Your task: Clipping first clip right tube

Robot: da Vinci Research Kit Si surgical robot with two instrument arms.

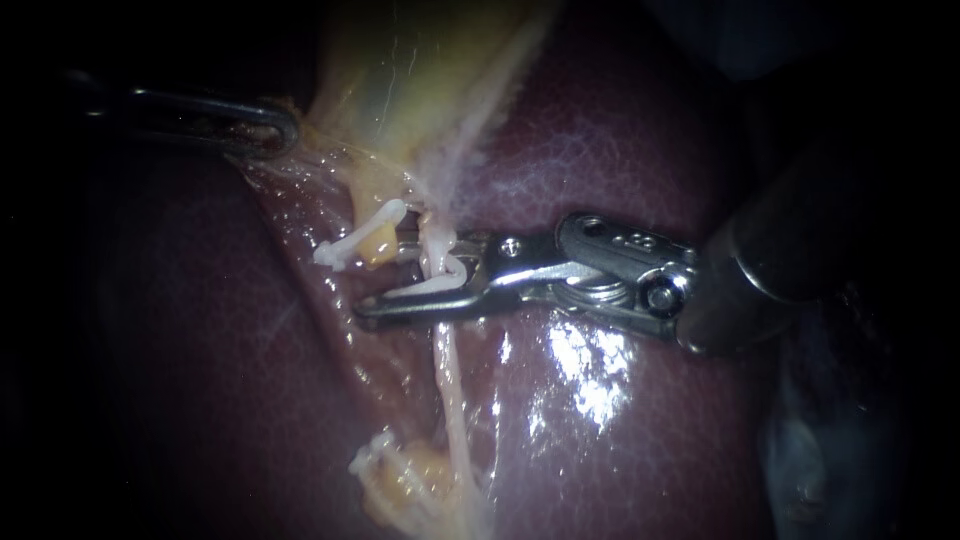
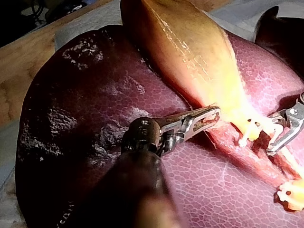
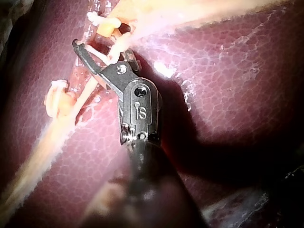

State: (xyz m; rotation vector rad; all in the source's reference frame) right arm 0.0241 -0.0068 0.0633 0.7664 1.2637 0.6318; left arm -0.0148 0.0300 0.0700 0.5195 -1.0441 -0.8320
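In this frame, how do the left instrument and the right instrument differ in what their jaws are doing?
The left instrument has its jaws closed flat on the edge of the gallbladder; the right instrument has its jaws spread wide, carrying a white clip. The left instrument sits off to the side of the tubes, while the right instrument straddles the right tube. Both lie low over the liver, and each holds something.

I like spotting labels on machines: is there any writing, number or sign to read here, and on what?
Right instrument: small stamped marks on its metal head, behind the jaws; not read off here.
Left instrument, clip, liver, gallbladder: no writing shows on any of them.
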